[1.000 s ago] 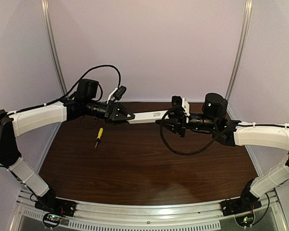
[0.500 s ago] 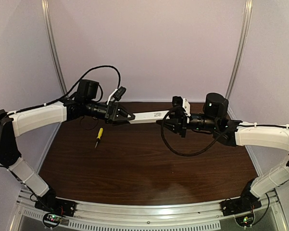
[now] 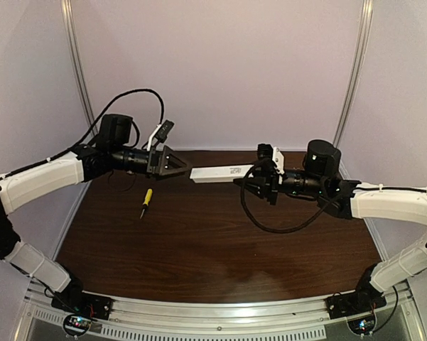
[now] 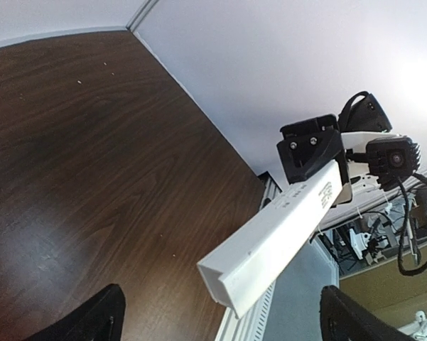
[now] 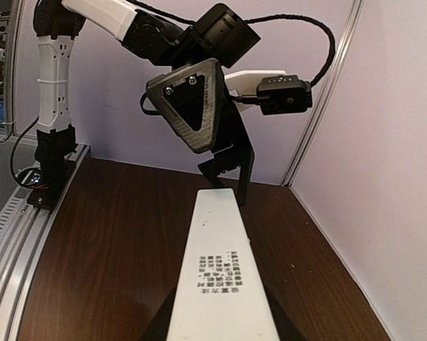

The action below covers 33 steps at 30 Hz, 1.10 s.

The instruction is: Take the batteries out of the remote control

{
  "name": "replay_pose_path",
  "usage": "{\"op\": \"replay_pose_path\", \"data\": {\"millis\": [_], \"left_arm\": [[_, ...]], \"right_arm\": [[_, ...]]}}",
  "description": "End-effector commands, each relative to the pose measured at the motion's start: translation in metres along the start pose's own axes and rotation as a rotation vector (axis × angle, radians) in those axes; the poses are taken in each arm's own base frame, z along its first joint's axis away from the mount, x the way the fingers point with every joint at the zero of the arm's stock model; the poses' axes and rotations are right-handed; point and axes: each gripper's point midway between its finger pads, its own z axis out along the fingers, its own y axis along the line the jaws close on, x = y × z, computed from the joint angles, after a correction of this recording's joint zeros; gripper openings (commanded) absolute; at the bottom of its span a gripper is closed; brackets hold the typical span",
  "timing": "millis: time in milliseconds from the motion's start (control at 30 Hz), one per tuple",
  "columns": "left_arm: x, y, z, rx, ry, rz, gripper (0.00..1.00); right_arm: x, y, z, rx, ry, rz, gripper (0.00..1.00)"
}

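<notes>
Left pincer (image 3: 179,166) has spread and backed toward 9 o'clock, leaving right pincer (image 3: 253,182) alone clenching the remote control (image 3: 220,172).

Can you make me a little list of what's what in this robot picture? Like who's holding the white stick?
remote control: white bar held in the air above the table
right gripper: shut on one end of the remote control
left gripper: open, just off the other end, not touching
screwdriver: yellow handle, lying on the brown table
batteries: not visible
</notes>
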Motion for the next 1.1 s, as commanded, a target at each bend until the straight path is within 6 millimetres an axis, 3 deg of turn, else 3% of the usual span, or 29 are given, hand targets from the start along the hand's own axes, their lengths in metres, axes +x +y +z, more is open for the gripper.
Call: {"op": "replay_pose_path", "data": {"millis": [0,167,333,500,667,867,1067], "left_arm": [[-0.014,0.012,-0.024,-0.168,-0.124,0.110,0.98],[-0.031,0.029,-0.058,-0.364,-0.241,0.202,0.97],[-0.042,0.061,-0.105,-0.635,-0.376,0.238,0.98],[-0.047,0.066,-0.120,-0.690,-0.402,0.276,0.97],[-0.050,0.066,-0.111,-0.619,-0.352,0.274,0.97],[-0.049,0.060,-0.083,-0.455,-0.245,0.243,0.92],[-0.043,0.012,-0.058,-0.058,-0.143,0.190,0.79]], "right_arm": [[-0.009,-0.013,-0.004,0.084,-0.018,0.038,0.00],[-0.013,-0.027,-0.001,0.139,-0.014,0.116,0.00],[-0.012,-0.039,-0.001,0.198,-0.015,0.135,0.00],[-0.011,-0.047,-0.001,0.239,-0.014,0.152,0.04],[-0.018,-0.044,-0.001,0.227,-0.075,0.141,0.00],[-0.017,-0.039,0.001,0.197,-0.083,0.098,0.00],[-0.009,-0.025,0.006,0.107,-0.064,0.099,0.00]]}}
